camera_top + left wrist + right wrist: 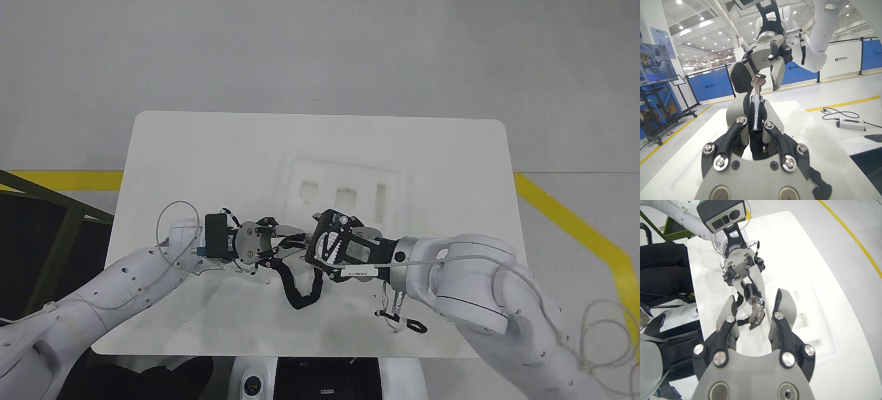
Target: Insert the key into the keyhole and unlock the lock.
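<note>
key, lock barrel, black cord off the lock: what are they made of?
Silver flat key: metal, maybe nickel-plated; dull sheen, textured head.
Shiny cylindrical lock barrel: polished chrome-look metal; mirror-like reflections.
Black cord: matte, looks fabric- or rubber-sleeved; core hidden.

One key (758, 81), one lock (755, 111), one table (450, 150), apparently one tray (345, 163)

Glossy polished chrome on the lock (755, 113); key (758, 81) duller metal, head knurled; counter (806, 128) smooth matt white
</note>
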Robot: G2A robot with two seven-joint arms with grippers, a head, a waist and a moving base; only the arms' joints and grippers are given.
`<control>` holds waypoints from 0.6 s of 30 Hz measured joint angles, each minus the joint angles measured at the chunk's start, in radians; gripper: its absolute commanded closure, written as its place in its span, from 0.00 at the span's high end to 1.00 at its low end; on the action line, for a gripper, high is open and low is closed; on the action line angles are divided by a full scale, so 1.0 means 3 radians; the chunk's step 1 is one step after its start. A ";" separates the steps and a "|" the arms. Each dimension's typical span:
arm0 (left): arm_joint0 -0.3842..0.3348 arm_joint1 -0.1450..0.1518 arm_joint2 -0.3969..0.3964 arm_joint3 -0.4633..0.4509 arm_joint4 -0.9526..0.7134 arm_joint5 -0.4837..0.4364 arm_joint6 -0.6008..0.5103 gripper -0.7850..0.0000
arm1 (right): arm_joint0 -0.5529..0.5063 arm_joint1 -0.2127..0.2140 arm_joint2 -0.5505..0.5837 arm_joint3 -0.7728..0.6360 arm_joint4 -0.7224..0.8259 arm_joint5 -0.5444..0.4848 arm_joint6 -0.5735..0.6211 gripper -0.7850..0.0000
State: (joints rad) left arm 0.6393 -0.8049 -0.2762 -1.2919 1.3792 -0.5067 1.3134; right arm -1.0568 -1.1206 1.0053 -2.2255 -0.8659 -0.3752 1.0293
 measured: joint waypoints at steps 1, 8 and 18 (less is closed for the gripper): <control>0.0000 0.0002 0.0001 0.0003 -0.0002 0.0000 0.0000 0.00 | -0.0015 0.0004 0.0024 -0.0001 0.0019 -0.0012 -0.0018 1.00; -0.0072 0.0022 0.0043 -0.0019 -0.0110 -0.0199 -0.0198 0.00 | -0.0173 0.0063 0.0272 -0.0056 -0.0014 -0.0333 -0.0200 1.00; -0.0363 0.0100 0.0130 -0.0264 -0.0781 -0.0911 -0.0909 0.00 | -0.0478 0.0165 0.0617 -0.0131 -0.0537 -0.1182 -0.0749 1.00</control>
State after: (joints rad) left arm 0.5304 -0.7748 -0.2372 -1.3710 1.1450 -0.7801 1.0406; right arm -1.2003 -1.0711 1.1906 -2.2648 -1.0269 -0.7296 0.8047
